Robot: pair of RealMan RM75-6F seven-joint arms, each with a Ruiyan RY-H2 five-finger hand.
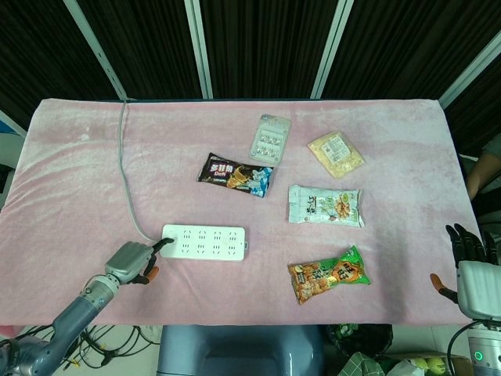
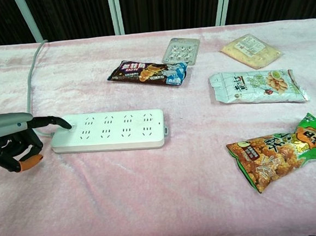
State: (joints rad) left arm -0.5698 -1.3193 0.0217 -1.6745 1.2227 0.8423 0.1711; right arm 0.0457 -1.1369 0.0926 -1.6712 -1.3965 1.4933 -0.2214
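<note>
At the left edge of the pink table cover (image 1: 70, 180), the left hand (image 2: 12, 141) lies low with one finger stretched out; its tip touches the left end of the white power strip (image 2: 109, 131). The other fingers are curled in and hold nothing. The power strip lies flat near the front of the table, and its grey cable (image 1: 123, 157) runs from its left end to the back edge. Behind the strip, well apart, lies a dark snack bag (image 2: 148, 73), and behind that a clear blister pack (image 2: 181, 51). More to the right are a white snack bag (image 2: 257, 87), a yellow packet (image 2: 250, 50) and, near the front, a green and orange snack bag (image 2: 281, 151). Nothing lies between the hand and the strip. The right hand (image 1: 470, 262) is beside the table's right edge, its fingers apart, holding nothing.
</note>
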